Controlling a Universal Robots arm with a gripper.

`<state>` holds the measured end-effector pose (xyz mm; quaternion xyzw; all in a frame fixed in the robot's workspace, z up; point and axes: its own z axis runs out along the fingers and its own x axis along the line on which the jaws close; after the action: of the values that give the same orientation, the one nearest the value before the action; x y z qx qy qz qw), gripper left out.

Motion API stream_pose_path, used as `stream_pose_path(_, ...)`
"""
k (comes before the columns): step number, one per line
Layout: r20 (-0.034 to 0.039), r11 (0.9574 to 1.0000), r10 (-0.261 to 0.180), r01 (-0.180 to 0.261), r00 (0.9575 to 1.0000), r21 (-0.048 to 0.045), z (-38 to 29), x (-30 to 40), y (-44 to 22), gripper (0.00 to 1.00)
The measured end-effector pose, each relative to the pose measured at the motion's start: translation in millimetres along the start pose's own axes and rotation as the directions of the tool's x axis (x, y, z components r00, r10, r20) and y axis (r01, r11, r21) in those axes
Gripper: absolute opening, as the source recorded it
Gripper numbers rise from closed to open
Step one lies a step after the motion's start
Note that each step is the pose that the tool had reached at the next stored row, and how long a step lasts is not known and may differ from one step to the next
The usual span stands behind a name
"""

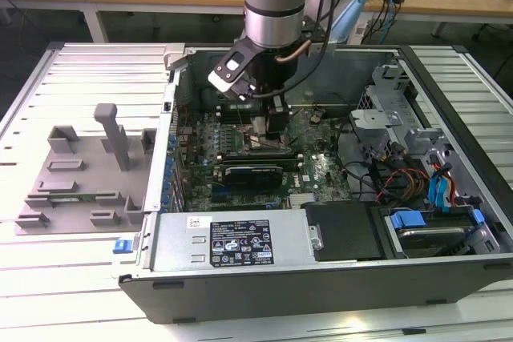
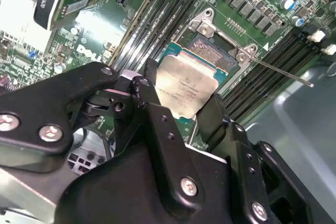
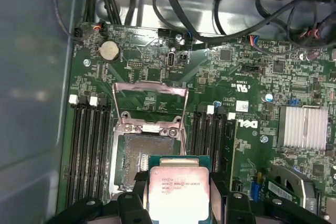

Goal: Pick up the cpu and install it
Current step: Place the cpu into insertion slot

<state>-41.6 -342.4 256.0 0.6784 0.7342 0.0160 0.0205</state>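
Inside the open computer case (image 1: 321,274), over the motherboard (image 3: 236,77), my tool (image 2: 181,103) is clamped on two opposite edges of the cpu (image 3: 178,187), holding it flat and partly overlapping the open socket (image 3: 137,163), whose bare bed lies just beyond the cpu toward its raised load frame (image 3: 149,90); I judge it not yet seated.

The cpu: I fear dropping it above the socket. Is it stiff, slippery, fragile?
The cpu looks rigid and flat, probably light. Its smooth metal top suggests the jaws, pinching its edges, could slip. Its thin green edge seems fragile over the open socket.
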Motion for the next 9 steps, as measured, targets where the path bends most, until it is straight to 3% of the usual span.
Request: stream_pose_path(9,0.0018,0.9995,0.033,-0.033,0.9995,0.0003,14.7,11.3,3.6,0.55)
